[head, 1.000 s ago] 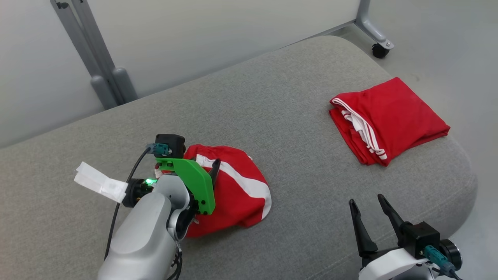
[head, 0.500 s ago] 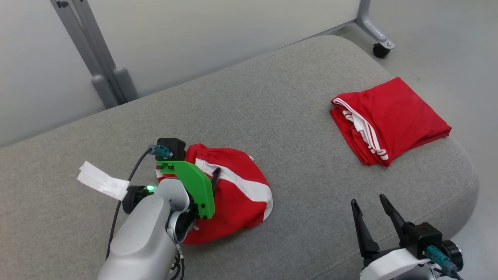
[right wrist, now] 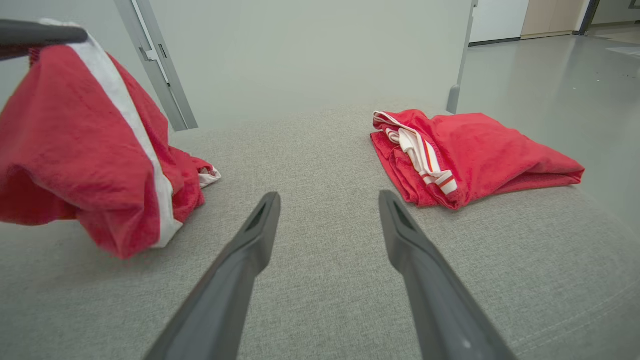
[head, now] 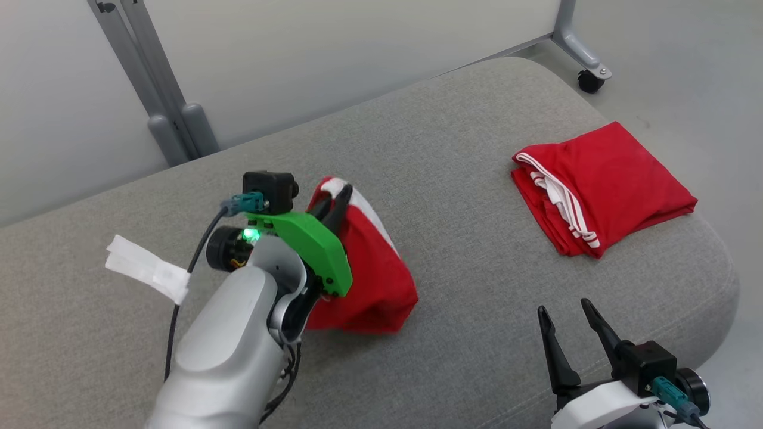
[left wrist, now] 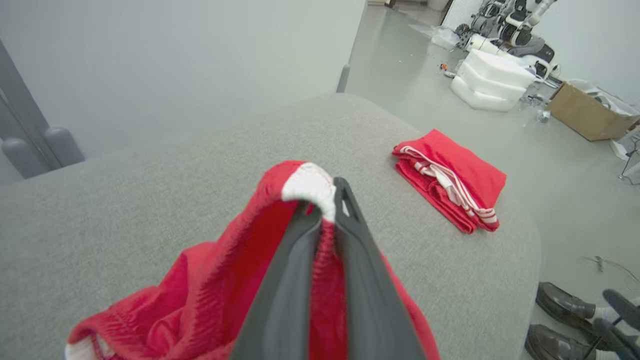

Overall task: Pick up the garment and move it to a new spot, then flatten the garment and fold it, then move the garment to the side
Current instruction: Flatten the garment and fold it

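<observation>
Left claw [left wrist: 324, 207]: fingers pressed together, pinching the white band at the top of the red garment [head: 369, 280]. The bite is small and sits near the fingertips.

Garment position: centre-left of the head frame. The pinched edge is raised, the rest hangs bunched, and the bottom rests on the grey cushion [head: 465, 149].

Right claw [head: 562, 305]: spread, holding nothing, lower right of the head frame, well apart from the garment.

Risks, my read:
- Slip. The grip is shallow and on one band only. Once the full weight comes off the cushion, the cloth could pull out.
- Drag. If the claw moves sideways before the hem clears, the rough cushion fabric will tug against the pinch.
- Clump. The garment is lifted from a single point, so it will probably land balled up and be harder to flatten.
- Collision. A drop too far toward the right of the frame would put it on the folded red garment [head: 602, 185] and mix the two.
- The right claw sits in the lower-right path.

Counts:
- claws: 2
- red garments: 2 (1 held, 1 folded at right)
- cushion: 1
- white tag [head: 146, 271] on the left arm cable: 1
- caster [head: 590, 80], upper right: 1
- shoes [left wrist: 560, 300], lower right of the left wrist view: 2, so a person is standing close to the cushion edge
</observation>
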Tool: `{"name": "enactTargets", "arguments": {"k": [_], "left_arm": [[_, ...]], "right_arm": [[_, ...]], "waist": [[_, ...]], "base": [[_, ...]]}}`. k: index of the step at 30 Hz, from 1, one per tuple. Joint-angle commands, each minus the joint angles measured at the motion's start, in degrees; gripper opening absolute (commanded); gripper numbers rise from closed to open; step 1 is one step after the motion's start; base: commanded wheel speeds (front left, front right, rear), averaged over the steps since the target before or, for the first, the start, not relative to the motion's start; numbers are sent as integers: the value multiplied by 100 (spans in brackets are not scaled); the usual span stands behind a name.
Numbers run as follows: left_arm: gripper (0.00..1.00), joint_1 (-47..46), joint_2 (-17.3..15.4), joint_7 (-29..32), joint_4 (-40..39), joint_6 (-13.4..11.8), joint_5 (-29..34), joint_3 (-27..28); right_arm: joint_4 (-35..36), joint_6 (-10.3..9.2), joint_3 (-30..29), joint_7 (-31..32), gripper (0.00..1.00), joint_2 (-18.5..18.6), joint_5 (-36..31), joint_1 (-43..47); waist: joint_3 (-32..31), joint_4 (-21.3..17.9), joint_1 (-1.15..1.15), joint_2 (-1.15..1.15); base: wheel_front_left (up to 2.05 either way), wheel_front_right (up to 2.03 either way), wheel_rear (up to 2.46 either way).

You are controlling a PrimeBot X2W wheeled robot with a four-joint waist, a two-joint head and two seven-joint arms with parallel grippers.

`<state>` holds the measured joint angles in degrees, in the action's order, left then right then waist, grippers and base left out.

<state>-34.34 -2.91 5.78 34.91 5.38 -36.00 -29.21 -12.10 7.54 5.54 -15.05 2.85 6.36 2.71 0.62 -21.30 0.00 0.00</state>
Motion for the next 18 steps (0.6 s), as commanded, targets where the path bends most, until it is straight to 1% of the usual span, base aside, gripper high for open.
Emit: {"name": "enactTargets", "arguments": {"k": [1, 5, 8, 12, 15, 18], "left_arm": [[0, -162, -11, -234, -161, 35, -96, 19], [0, -428, -8, -924, -708, 67, -454, -109], [0, -561, -9, -1155, -966, 39, -668, -226], [0, -326, -42, -852, -926, 9, -832, -440], [0, 145, -294, -425, -842, 11, -940, -598], [0, 689, -615, -174, -866, -45, -986, -695]], "right_arm": [[-16, -11, 1, -16, 100, 8, -21, -31], [-25, -11, 21, -16, 100, 8, 1, -33], [-31, -11, 11, -16, 100, 8, 6, -7], [-15, -11, -8, -16, 100, 6, 30, 52], [-13, -11, -9, -16, 100, 8, 54, 89], [-20, -11, 0, -16, 100, 7, 54, 157]], "waist": [[-16, 5, 0, 0], [-54, 20, 0, 0], [-86, 57, 0, 0], [-117, 178, 0, 0], [-124, 333, 0, 0], [-133, 512, 0, 0]], "base": [[0, 0, 0], [0, 0, 0], [0, 0, 0], [0, 0, 0], [0, 0, 0], [0, 0, 0]]}}
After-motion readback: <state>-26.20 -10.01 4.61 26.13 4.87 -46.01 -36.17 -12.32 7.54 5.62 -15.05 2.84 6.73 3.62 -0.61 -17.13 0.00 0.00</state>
